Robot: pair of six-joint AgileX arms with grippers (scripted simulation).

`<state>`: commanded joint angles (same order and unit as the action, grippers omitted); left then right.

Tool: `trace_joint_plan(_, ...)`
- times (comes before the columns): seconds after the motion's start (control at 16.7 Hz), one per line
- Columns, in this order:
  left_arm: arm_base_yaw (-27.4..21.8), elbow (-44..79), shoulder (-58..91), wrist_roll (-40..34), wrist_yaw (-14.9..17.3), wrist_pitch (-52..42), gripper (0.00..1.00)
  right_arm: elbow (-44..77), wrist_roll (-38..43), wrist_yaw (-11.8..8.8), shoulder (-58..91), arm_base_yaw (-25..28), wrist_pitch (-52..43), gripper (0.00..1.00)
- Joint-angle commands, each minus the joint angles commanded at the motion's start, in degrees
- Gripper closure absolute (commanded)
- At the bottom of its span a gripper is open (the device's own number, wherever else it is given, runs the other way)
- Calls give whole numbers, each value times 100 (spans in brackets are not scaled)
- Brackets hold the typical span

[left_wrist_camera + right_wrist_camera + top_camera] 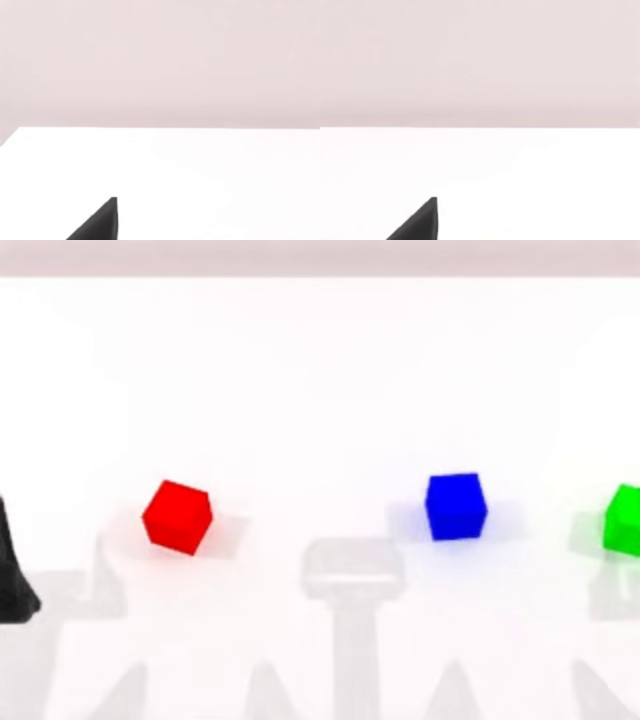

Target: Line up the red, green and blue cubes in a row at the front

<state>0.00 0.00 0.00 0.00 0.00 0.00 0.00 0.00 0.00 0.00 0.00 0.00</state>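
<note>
top view cubes: red cube (177, 516) sits left of centre and turned at an angle; blue cube (455, 505) right of centre, nearly square-on; green cube (624, 519) at the right edge, partly cut off. all three are well apart from each other.
handling: they look rigid, light and sharp-edged, likely not fragile; the smooth faces may slip, so the fingers should close on two opposite flat sides, matched to each cube's turn.
materials: plain matte solid colour, no markings; each throws a soft shadow.
table (320, 390): flat, white, featureless.
left arm: a dark part (14, 570) shows at the left edge; left gripper (100, 222) shows only a dark wedge, so i cannot tell its grip.
right gripper (420, 222): the same dark wedge, grip unclear; no cube near either.
</note>
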Motion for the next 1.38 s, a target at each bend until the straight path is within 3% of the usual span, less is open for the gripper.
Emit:
trace_joint_plan(0.24, -47, 174, 176, -1, 7, -123, 0, 0, 0, 0, 0, 0, 0, 0)
trace_joint_plan(0.48, -280, 1215, 1261, 0, 16, -841, 0, 0, 0, 0, 0, 0, 0, 0)
trace_joint_plan(1.38, -1653, 7395, 9712, 39, 26, -5519, 0, 0, 0, 0, 0, 0, 0, 0)
